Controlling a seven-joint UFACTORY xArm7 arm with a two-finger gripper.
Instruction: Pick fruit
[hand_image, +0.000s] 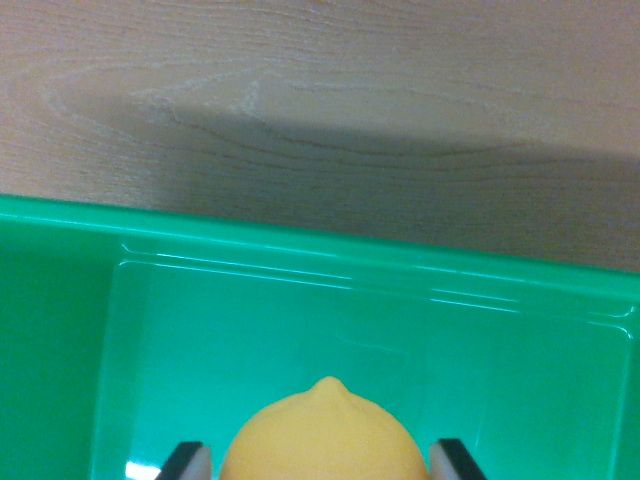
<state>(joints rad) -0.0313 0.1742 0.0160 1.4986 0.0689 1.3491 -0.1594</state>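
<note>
The gripper (322, 462) is closed on the lemon (322, 435), held between its fingers over the green bin (300, 245). The carry step appears in hand; the next move likely calls for a steady transfer.

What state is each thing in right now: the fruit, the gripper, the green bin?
Lemon: yellow, nub pointing up in the wrist view, sitting between the two fingertips over the bin; whether it rests on the floor or is lifted cannot be told.
Gripper: fingers flank the lemon on both sides; contact appears close but is cut off at the frame edge.
Green bin: upright on the wooden table, nothing else visible inside.
</note>
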